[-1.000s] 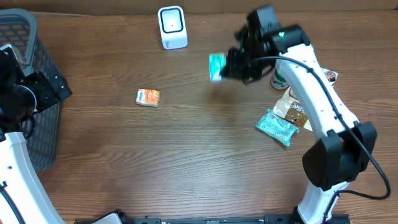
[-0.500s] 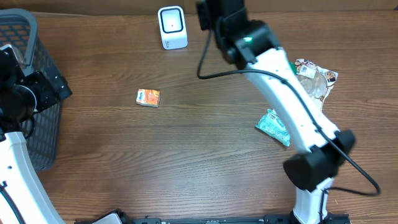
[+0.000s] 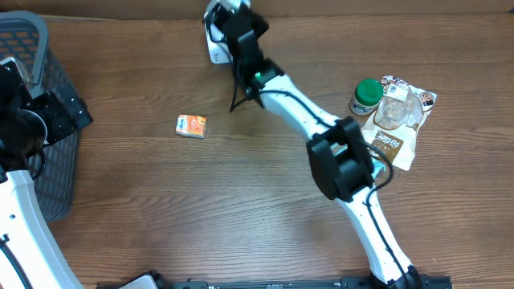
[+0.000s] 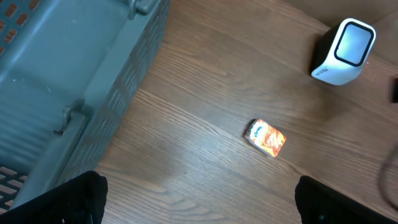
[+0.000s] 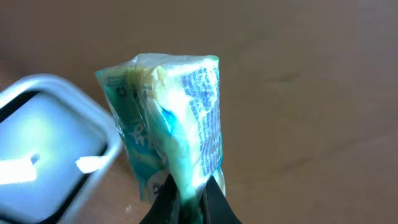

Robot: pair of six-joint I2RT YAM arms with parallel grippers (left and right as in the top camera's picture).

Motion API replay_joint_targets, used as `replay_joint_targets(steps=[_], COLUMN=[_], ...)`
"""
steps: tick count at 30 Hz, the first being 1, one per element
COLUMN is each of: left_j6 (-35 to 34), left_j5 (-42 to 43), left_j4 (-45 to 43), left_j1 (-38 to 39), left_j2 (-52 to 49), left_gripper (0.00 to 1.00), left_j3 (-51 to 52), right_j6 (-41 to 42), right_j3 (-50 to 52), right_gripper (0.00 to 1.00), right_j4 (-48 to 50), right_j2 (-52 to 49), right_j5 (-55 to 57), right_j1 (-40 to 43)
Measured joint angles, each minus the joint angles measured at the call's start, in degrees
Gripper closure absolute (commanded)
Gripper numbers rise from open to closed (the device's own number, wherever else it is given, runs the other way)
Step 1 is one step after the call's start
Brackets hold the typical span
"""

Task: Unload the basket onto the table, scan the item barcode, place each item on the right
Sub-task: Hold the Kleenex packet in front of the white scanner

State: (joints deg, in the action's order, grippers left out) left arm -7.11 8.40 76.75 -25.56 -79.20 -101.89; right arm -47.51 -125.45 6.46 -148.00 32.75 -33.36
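LEFT: your left gripper [image 4: 199,205] idle, jaws wide, nothing between | RIGHT: your right gripper [image 5: 183,202], clamped on the teal packet [image 5: 171,118], has swung across to the barcode scanner [image 5: 43,149], now beside its fingertips | VERDICT: packet presented; scan appears imminent.

Bare wood table [image 3: 241,209] open across its middle and front left; a small orange box [image 3: 191,126] lies alone there, well apart from everything; the grey basket [image 3: 28,48] walls off the left edge, with the left arm [image 3: 20,136] above it; the right arm [image 3: 293,108] slants from front right to back centre, barring the way across; the right gripper [image 5: 184,200] and its teal packet [image 5: 171,118] crowd the white scanner [image 4: 343,51] at the back edge; a green-capped bottle [image 3: 367,95] and packets [image 3: 397,132] clutter the right side.
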Motion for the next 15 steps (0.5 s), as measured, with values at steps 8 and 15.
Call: replay_joint_targets(steps=[8, 15], left_j6=[0.0, 0.0], left_j5=[0.0, 0.0], left_j4=[0.0, 0.0], left_j1=[0.0, 0.0], left_j2=[0.0, 0.0], left_gripper=[0.00, 0.00], left_j3=[0.0, 0.0], right_j6=[-5.6, -6.6], right_j3=[0.3, 0.3], right_gripper=[0.96, 0.96], right_j4=[1.9, 1.2], right_j2=[-3.2, -3.1], right_j5=[-1.3, -1.3], right_j1=[-1.3, -1.2])
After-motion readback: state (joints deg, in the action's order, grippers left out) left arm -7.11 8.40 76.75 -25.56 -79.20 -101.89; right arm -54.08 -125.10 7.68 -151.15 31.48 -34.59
